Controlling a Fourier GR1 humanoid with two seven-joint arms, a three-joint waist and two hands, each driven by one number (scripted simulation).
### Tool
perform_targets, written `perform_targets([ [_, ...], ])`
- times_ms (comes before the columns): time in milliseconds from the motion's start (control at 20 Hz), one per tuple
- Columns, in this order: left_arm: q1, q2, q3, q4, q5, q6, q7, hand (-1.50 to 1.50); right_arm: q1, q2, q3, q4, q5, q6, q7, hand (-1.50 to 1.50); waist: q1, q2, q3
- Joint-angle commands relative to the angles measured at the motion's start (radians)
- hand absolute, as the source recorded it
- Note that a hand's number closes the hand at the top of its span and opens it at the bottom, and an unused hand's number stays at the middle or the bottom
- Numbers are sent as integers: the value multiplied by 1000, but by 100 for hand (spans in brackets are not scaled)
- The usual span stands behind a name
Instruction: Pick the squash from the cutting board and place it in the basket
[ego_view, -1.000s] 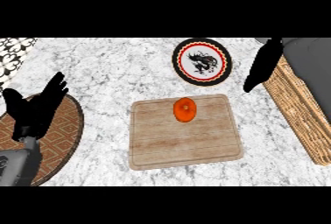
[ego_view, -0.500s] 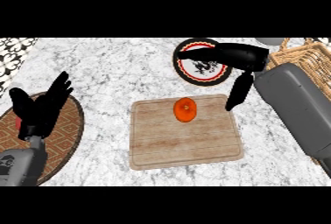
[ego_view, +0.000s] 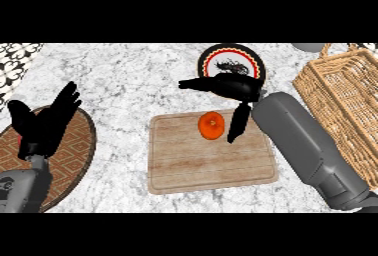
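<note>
One orange squash (ego_view: 212, 125) lay near the far edge of the wooden cutting board (ego_view: 210, 165) on the marble tabletop (ego_view: 125, 75). The right robot hand (ego_view: 235, 90) hovered just beside it, fingers straight and unclenched, thumb pointing down, holding nothing. A sound grasp likely meant lowering until fingers and thumb flanked the squash, then curling round it before lifting toward the wicker basket (ego_view: 347, 95) at right. A patterned plate (ego_view: 230, 64) sat beyond the board. The left robot hand (ego_view: 43, 122) rested open at the left.
</note>
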Motion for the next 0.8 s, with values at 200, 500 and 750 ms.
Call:
perform_targets([
  [200, -26, -21, 9, 10, -24, 5, 14, 0, -14, 37, 32, 159, 162, -61, -94, -150, -5, -1, 0],
  [500, -18, -50, 1, 62, -73, 12, -57, 0, -55, 33, -3, 244, 218, -71, -168, -150, -6, 1, 0],
  [750, -34, -53, 17, 62, -66, 2, -25, 0, -100, 59, -49, 311, 237, -52, -206, -150, -3, 1, 0],
])
